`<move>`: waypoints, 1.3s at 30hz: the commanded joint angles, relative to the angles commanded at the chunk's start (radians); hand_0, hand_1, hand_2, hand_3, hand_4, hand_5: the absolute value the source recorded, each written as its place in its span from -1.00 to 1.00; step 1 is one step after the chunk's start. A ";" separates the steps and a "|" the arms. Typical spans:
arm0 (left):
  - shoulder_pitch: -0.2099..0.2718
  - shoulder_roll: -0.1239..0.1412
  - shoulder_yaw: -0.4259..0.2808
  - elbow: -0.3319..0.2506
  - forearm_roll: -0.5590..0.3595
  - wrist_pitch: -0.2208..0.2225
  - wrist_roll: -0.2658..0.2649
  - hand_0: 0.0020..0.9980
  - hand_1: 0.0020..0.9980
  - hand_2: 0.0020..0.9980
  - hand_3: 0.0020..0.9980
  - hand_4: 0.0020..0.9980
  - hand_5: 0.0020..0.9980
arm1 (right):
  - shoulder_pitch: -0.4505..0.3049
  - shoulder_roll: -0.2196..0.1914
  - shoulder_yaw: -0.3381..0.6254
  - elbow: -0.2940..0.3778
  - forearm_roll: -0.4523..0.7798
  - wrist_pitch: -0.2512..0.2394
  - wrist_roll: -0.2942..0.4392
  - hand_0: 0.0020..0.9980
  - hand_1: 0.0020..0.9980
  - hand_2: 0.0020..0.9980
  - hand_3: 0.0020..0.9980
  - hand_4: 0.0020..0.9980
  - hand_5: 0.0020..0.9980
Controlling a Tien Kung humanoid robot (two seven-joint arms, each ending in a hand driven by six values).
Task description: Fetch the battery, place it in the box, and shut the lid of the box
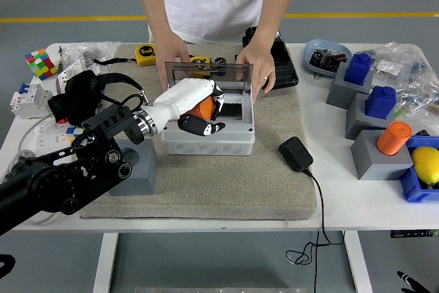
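Note:
My left hand (pixel 201 111) is shut on the orange battery (pixel 202 108) and holds it over the open grey box (pixel 208 141), just above its dark opening. The box's clear lid (pixel 206 77) stands upright at the back. A person at the far side holds the lid with both hands, one hand (pixel 173 53) at its left corner and the other hand (pixel 256 66) at its right corner. The grey holder block (pixel 140 169) that held the battery sits left of the box, partly hidden by my arm. Only a fingertip of my right hand is in view, at the bottom right corner.
The box sits on a beige mat (pixel 226 183). A black adapter (pixel 295 154) with its cable lies right of the box. Grey and blue blocks (pixel 370 111), another orange battery (pixel 394 138) and a lemon (pixel 426 164) stand at the right. A Rubik's cube (pixel 41 63) is at the far left.

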 joint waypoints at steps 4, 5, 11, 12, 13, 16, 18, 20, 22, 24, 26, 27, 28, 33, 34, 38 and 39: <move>-0.019 -0.030 0.006 0.042 -0.007 0.027 0.040 -0.84 -0.81 -0.62 -0.57 0.31 -1.00 | 0.000 0.002 -0.008 0.001 0.003 -0.001 0.002 0.29 0.40 0.35 0.15 0.87 0.04; -0.022 -0.036 0.006 0.048 -0.007 0.033 0.050 -0.84 -0.81 -0.62 -0.57 0.31 -1.00 | 0.000 0.002 -0.010 0.001 0.004 -0.001 0.002 0.29 0.40 0.35 0.15 0.87 0.04; -0.042 -0.073 0.013 0.081 -0.003 0.057 0.107 -0.83 -0.80 -0.62 -0.55 0.36 -1.00 | 0.000 0.002 -0.018 0.001 0.009 -0.002 0.003 0.29 0.40 0.35 0.14 0.87 0.05; -0.045 -0.077 0.017 0.085 -0.001 0.058 0.109 -0.83 -0.80 -0.62 -0.55 0.36 -1.00 | 0.000 0.001 -0.018 0.001 0.009 -0.002 0.003 0.29 0.40 0.35 0.14 0.87 0.05; -0.046 -0.080 0.020 0.087 -0.001 0.059 0.111 -0.83 -0.80 -0.62 -0.55 0.36 -1.00 | -0.001 0.001 -0.018 0.001 0.009 -0.002 0.003 0.29 0.40 0.35 0.14 0.87 0.05; -0.053 -0.092 0.033 0.096 0.005 0.061 0.123 -0.82 -0.80 -0.61 -0.53 0.36 -1.00 | -0.001 0.001 -0.019 0.001 0.010 -0.002 0.002 0.30 0.40 0.35 0.14 0.87 0.05; -0.056 -0.099 0.040 0.100 0.005 0.062 0.129 -0.82 -0.80 -0.61 -0.53 0.36 -1.00 | -0.002 0.002 -0.019 0.001 0.011 -0.002 0.002 0.30 0.40 0.35 0.14 0.87 0.05; -0.059 -0.104 0.045 0.102 0.003 0.063 0.131 -0.82 -0.80 -0.61 -0.53 0.36 -1.00 | -0.003 0.002 -0.021 0.000 0.012 -0.001 0.002 0.30 0.40 0.35 0.14 0.87 0.05; -0.063 -0.112 0.050 0.106 0.003 0.066 0.135 -0.82 -0.79 -0.61 -0.49 0.49 -1.00 | -0.004 0.003 -0.023 0.000 0.013 -0.001 0.003 0.29 0.40 0.35 0.14 0.87 0.05; -0.066 -0.119 0.054 0.110 0.003 0.070 0.134 -0.82 -0.79 -0.61 -0.49 0.49 -1.00 | -0.004 0.004 -0.023 0.000 0.014 -0.001 0.003 0.29 0.40 0.35 0.14 0.87 0.05; -0.070 -0.127 0.059 0.116 0.003 0.074 0.130 -0.82 -0.79 -0.61 -0.49 0.49 -1.00 | -0.005 0.004 -0.026 0.000 0.015 -0.002 0.004 0.29 0.40 0.35 0.14 0.87 0.05; -0.072 -0.130 0.060 0.118 0.002 0.076 0.130 -0.82 -0.79 -0.61 -0.49 0.49 -1.00 | -0.005 0.005 -0.026 0.000 0.016 -0.002 0.004 0.29 0.40 0.35 0.14 0.87 0.05; -0.073 -0.133 0.060 0.119 0.002 0.080 0.128 -0.82 -0.79 -0.60 -0.47 0.52 -1.00 | -0.005 0.005 -0.027 0.000 0.016 -0.002 0.004 0.29 0.40 0.35 0.14 0.87 0.05; -0.082 -0.144 0.060 0.124 0.010 0.104 0.114 -0.82 -0.79 -0.60 -0.47 0.52 -1.00 | -0.003 0.006 -0.028 0.000 0.017 -0.003 0.005 0.29 0.40 0.35 0.14 0.87 0.05; -0.084 -0.146 0.060 0.126 0.012 0.108 0.110 -0.77 -0.73 -0.55 -0.39 0.56 -1.00 | -0.003 0.006 -0.028 0.000 0.017 -0.003 0.005 0.30 0.40 0.35 0.15 0.87 0.05; -0.090 -0.150 0.059 0.135 0.017 0.117 0.102 -0.77 -0.73 -0.55 -0.39 0.56 -1.00 | -0.003 0.006 -0.029 0.000 0.019 -0.002 0.004 0.30 0.40 0.35 0.15 0.87 0.05; -0.091 -0.151 0.059 0.136 0.017 0.118 0.100 -0.77 -0.73 -0.55 -0.39 0.56 -1.00 | -0.003 0.006 -0.029 0.000 0.019 -0.002 0.004 0.30 0.40 0.35 0.15 0.87 0.05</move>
